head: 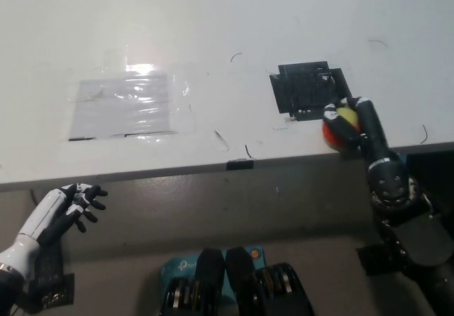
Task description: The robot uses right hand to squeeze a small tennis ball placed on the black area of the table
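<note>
White table fills the upper view; front edge runs left to right, with grey-brown floor below. 1 clear glossy film patch at left, catching a bright light glare. Several thin dark marks on the surface, possibly scratches or pen strokes.

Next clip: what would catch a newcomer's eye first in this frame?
The red and yellow ball stands out, held in the black right hand at the table's near edge, just below the black taped patch. A shiny clear film patch glares at the table's left. The white left hand rests below the table edge, fingers apart.
</note>
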Motion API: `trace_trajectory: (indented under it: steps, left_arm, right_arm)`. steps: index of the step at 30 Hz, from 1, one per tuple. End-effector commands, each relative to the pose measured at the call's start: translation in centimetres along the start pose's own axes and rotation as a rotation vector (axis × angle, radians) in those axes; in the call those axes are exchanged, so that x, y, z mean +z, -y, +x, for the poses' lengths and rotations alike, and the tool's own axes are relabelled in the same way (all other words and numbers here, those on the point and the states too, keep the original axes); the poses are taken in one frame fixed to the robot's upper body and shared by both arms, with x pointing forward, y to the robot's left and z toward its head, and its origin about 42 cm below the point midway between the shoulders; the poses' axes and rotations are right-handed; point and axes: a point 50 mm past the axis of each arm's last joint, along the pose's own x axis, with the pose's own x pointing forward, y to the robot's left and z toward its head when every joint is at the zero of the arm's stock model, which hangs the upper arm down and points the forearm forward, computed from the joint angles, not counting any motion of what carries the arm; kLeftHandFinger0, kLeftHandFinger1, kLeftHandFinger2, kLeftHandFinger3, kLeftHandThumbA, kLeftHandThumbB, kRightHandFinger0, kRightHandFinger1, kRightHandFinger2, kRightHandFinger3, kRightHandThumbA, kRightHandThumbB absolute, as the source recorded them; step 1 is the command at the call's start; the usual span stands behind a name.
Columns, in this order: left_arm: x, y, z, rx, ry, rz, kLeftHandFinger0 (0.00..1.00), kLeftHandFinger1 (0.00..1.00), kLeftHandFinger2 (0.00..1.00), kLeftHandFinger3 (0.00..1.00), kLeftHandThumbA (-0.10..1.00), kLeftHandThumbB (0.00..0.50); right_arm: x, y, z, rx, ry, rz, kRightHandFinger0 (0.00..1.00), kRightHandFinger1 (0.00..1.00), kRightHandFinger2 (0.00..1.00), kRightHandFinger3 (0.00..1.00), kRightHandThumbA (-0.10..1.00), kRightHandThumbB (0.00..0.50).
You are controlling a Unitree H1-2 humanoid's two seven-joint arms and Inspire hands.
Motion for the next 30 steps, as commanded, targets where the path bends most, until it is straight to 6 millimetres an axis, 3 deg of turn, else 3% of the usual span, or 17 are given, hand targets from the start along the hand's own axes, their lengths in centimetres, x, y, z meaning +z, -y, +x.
trace_trajectory:
  steps: [1, 4, 6, 10, 15, 16, 18, 19, 20, 21, 23, 24, 25, 26, 28, 29, 30]
  left_arm:
    - [1.6, -0.8, 0.2, -0.005, 0.078, 0.051, 0.38, 0.45, 0.52, 0.61, 0.9, 0.068]
    - [1.3, -0.6, 0.0, -0.014, 0.076, 0.043, 0.38, 0.45, 0.52, 0.6, 0.89, 0.073]
    - [1.2, -0.4, 0.0, -0.017, 0.074, 0.043, 0.37, 0.44, 0.51, 0.6, 0.89, 0.074]
    - [1.2, -0.4, 0.0, -0.021, 0.084, 0.061, 0.36, 0.44, 0.51, 0.6, 0.92, 0.074]
    - [1.4, -0.5, 0.1, -0.02, 0.082, 0.049, 0.38, 0.46, 0.54, 0.62, 0.93, 0.095]
    - [1.6, -0.6, 0.2, -0.019, 0.086, 0.051, 0.38, 0.46, 0.54, 0.61, 0.93, 0.095]
    - [1.6, -0.6, 0.2, -0.016, 0.094, 0.047, 0.37, 0.45, 0.53, 0.61, 0.91, 0.079]
    - [2.0, -0.7, 0.3, -0.013, 0.097, 0.054, 0.37, 0.45, 0.53, 0.61, 0.9, 0.056]
    - [2.0, -0.7, 0.3, -0.012, 0.098, 0.058, 0.37, 0.45, 0.53, 0.61, 0.9, 0.056]
    - [2.2, -0.6, 0.2, -0.008, 0.091, 0.053, 0.37, 0.45, 0.53, 0.6, 0.89, 0.046]
    - [2.4, -0.7, 0.1, -0.007, 0.097, 0.051, 0.37, 0.45, 0.53, 0.6, 0.88, 0.045]
    - [2.4, -0.7, 0.0, -0.006, 0.094, 0.048, 0.38, 0.46, 0.54, 0.62, 0.87, 0.033]
    - [2.3, -0.6, -0.1, -0.005, 0.092, 0.045, 0.38, 0.46, 0.54, 0.62, 0.86, 0.031]
    - [2.3, -0.6, -0.1, -0.007, 0.092, 0.031, 0.38, 0.46, 0.54, 0.62, 0.84, 0.026]
    - [2.3, -0.6, 0.0, -0.007, 0.094, 0.033, 0.37, 0.45, 0.54, 0.62, 0.83, 0.011]
    - [2.2, -0.7, 0.0, -0.006, 0.092, 0.033, 0.37, 0.46, 0.54, 0.62, 0.82, 0.01]
    - [2.2, -0.6, 0.0, -0.006, 0.092, 0.033, 0.39, 0.47, 0.54, 0.63, 0.83, 0.016]
  right_arm:
    - [6.6, 1.0, 3.4, -0.095, 0.432, -0.501, 0.0, 0.05, 0.45, 0.28, -0.1, 0.202]
    - [7.5, 0.9, 4.0, -0.101, 0.443, -0.537, 0.0, 0.03, 0.45, 0.3, -0.1, 0.162]
    - [8.0, 1.0, 4.2, -0.11, 0.453, -0.569, 0.0, 0.05, 0.48, 0.38, -0.1, 0.193]
    - [9.2, 1.4, 5.1, -0.14, 0.492, -0.632, 0.0, 0.07, 0.5, 0.35, -0.1, 0.163]
    - [8.7, 1.3, 5.3, -0.151, 0.558, -0.784, 0.0, 0.19, 0.64, 0.6, -0.1, 0.152]
    - [8.8, 1.4, 5.4, -0.155, 0.562, -0.793, 0.0, 0.16, 0.59, 0.49, -0.1, 0.116]
    - [8.4, 1.2, 5.4, -0.154, 0.575, -0.826, 0.0, 0.1, 0.5, 0.42, -0.1, 0.069]
    - [7.3, 0.8, 5.2, -0.117, 0.571, -0.918, 0.0, 0.07, 0.47, 0.61, -0.1, 0.015]
    - [7.0, 0.7, 5.2, -0.11, 0.563, -0.948, 0.0, 0.04, 0.45, 0.61, -0.1, 0.014]
    - [6.6, 0.5, 5.2, -0.087, 0.546, -0.963, 0.0, 0.05, 0.47, 0.73, -0.1, 0.03]
    - [5.9, 0.1, 5.0, -0.041, 0.489, -0.99, 0.03, 0.19, 0.62, 0.88, -0.1, 0.002]
    - [5.6, 0.0, 5.0, -0.028, 0.475, -1.014, 0.03, 0.26, 0.59, 1.0, -0.1, 0.023]
    - [5.6, -0.1, 5.0, -0.025, 0.476, -1.02, 0.0, 0.22, 0.52, 1.0, -0.1, 0.026]
    - [5.0, -0.3, 4.9, 0.004, 0.448, -1.028, 0.06, 0.36, 0.64, 1.0, -0.08, 0.052]
    - [4.8, -0.5, 4.8, 0.04, 0.417, -1.029, 0.29, 0.66, 0.89, 1.0, 0.02, 0.067]
    - [4.7, -0.5, 4.7, 0.048, 0.413, -1.028, 0.36, 0.7, 0.9, 1.0, 0.04, 0.062]
    - [4.6, -0.6, 4.6, 0.073, 0.41, -1.027, 0.57, 0.99, 1.0, 1.0, 0.13, 0.112]
